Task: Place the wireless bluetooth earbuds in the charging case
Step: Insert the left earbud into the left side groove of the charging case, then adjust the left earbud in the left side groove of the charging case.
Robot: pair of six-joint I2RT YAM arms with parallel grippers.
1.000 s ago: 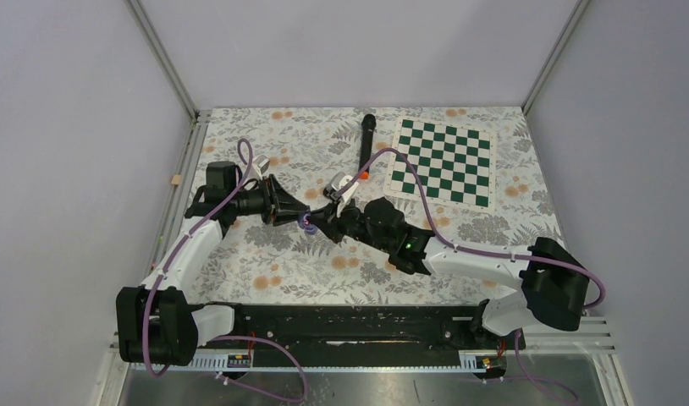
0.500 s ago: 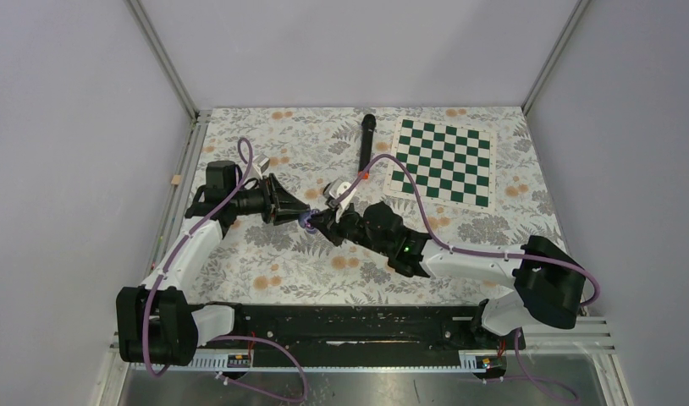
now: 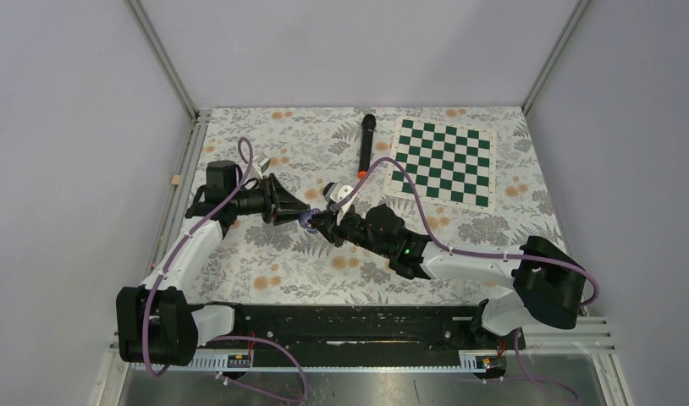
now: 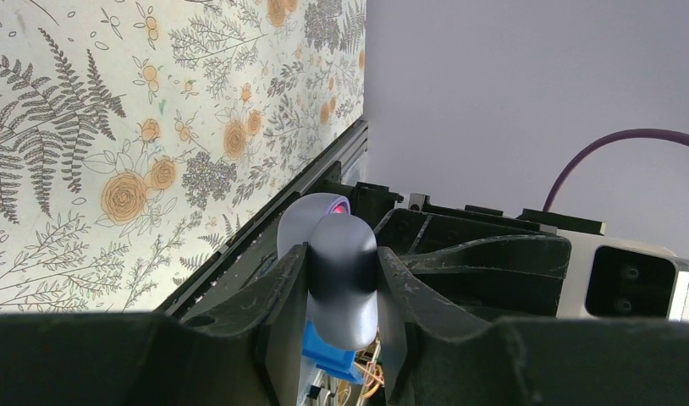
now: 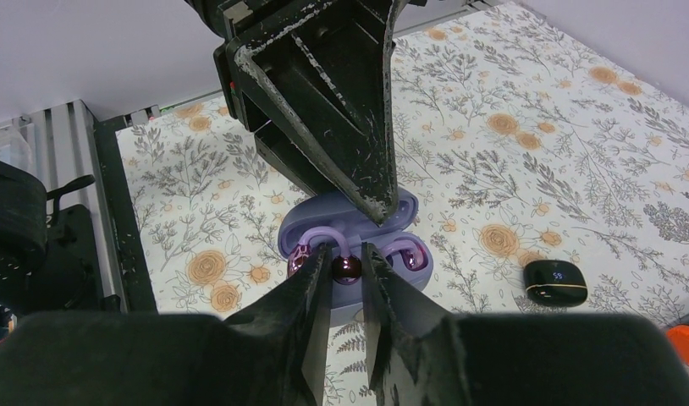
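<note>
A pale purple charging case [image 5: 383,218] is held open above the floral mat, and in the top view [image 3: 308,222] it sits between the two arms. My left gripper [image 4: 341,254] is shut on the case [image 4: 345,283], coming in from the left [image 3: 296,213]. My right gripper [image 5: 345,251] is opening around a pale purple earbud [image 5: 345,269] with a shiny dark ball, at the case's left well. A second purple earbud [image 5: 411,250] sits in the right well. In the top view, my right gripper [image 3: 318,223] is against the case.
A small black case with a lit display [image 5: 555,282] lies on the mat to the right. A long black microphone [image 3: 365,142] with an orange end lies at the back. A green chessboard [image 3: 443,161] is at the back right. Walls enclose three sides.
My right arm has shifted a little left and down with its gripper still at the case. The microphone's orange end now shows. The left arm has stayed still.
</note>
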